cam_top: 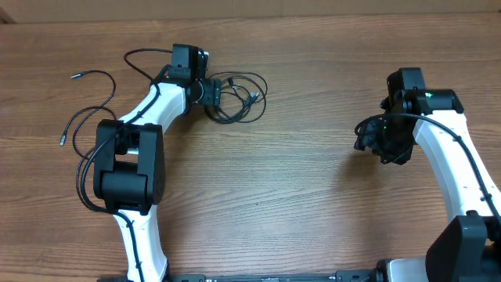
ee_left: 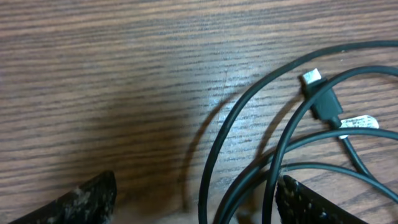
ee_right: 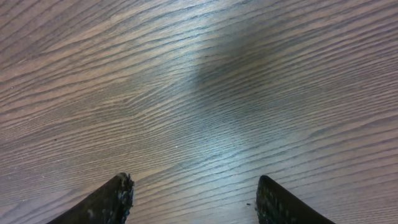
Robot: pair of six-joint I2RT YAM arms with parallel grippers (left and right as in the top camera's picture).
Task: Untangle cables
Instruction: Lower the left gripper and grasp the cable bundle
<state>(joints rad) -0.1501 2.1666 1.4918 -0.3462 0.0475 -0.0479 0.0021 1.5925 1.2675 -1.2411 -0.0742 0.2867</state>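
A bundle of thin black cables [cam_top: 239, 98] lies in loose loops at the back of the wooden table, just right of my left gripper [cam_top: 210, 92]. In the left wrist view the loops [ee_left: 249, 143] run between my open fingers [ee_left: 199, 199], close to the right finger, and a silver-tipped plug [ee_left: 313, 78] lies beyond. A second thin cable [cam_top: 94, 117] with small plugs lies loose at the far left. My right gripper [cam_top: 383, 145] hovers open and empty over bare wood [ee_right: 193, 199] at the right.
The left arm's body [cam_top: 129, 164] covers part of the left cable. The right arm [cam_top: 454, 157] stands along the right edge. Thicker black cables are fixed to both arms.
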